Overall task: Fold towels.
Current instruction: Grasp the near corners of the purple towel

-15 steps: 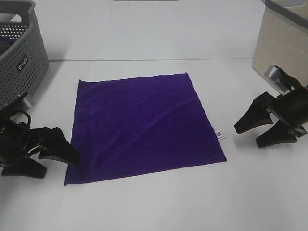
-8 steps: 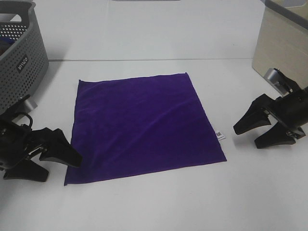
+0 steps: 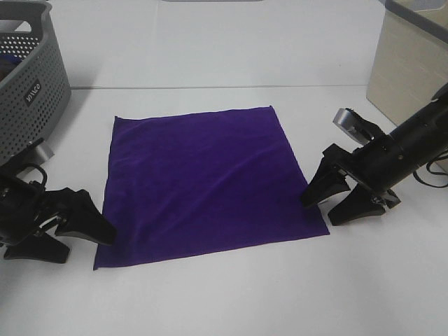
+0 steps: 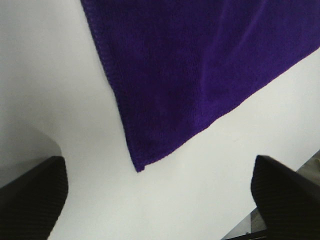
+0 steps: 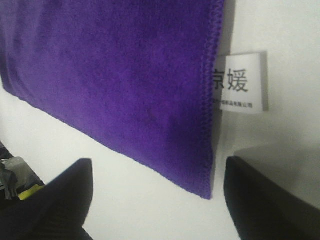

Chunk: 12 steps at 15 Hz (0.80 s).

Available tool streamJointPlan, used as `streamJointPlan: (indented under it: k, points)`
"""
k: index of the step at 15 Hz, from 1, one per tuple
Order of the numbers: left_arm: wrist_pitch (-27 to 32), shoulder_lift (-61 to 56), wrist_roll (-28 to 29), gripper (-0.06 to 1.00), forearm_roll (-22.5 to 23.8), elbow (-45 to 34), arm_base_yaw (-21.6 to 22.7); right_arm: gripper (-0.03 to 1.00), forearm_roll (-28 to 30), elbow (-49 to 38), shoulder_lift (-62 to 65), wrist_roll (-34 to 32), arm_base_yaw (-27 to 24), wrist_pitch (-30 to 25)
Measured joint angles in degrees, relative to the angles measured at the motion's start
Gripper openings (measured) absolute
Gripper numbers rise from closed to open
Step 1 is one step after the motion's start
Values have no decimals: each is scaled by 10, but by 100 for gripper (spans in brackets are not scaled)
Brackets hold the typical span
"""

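A purple towel (image 3: 206, 183) lies flat and spread out on the white table. My left gripper (image 3: 105, 233) is open, low over the table beside the towel's near left corner (image 4: 138, 167). My right gripper (image 3: 320, 207) is open, low over the table beside the towel's near right corner (image 5: 206, 192). A white label (image 5: 238, 83) sticks out of the towel's right edge. Neither gripper holds anything.
A grey perforated basket (image 3: 28, 77) stands at the far left. A beige box (image 3: 409, 63) stands at the far right. The white table (image 3: 231, 294) runs on in front of the towel.
My right gripper has moved left, from well right of the towel up to its near right corner. My left gripper has barely moved.
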State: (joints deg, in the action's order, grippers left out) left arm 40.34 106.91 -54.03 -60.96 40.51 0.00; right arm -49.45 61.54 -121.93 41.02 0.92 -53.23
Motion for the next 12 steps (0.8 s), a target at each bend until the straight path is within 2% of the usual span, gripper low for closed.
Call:
streamJointPlan:
  k: [2, 5, 8, 11, 12]
  points:
    - [-2, 0, 27, 90, 19, 4, 0, 72, 17, 2, 2, -48, 9, 10]
    - [-2, 1, 73, 90, 73, 24, -13, 71, 18, 2, 2, -63, 9, 13]
    - [1, 24, 162, 88, 150, 78, -66, 71, 21, 2, 3, -64, 10, 13]
    - [38, 66, 236, 84, 183, 143, -103, 70, 21, 2, 3, -76, 11, 16]
    - [71, 101, 254, 81, 184, 200, -135, 67, 41, 6, 3, -91, 28, 28]
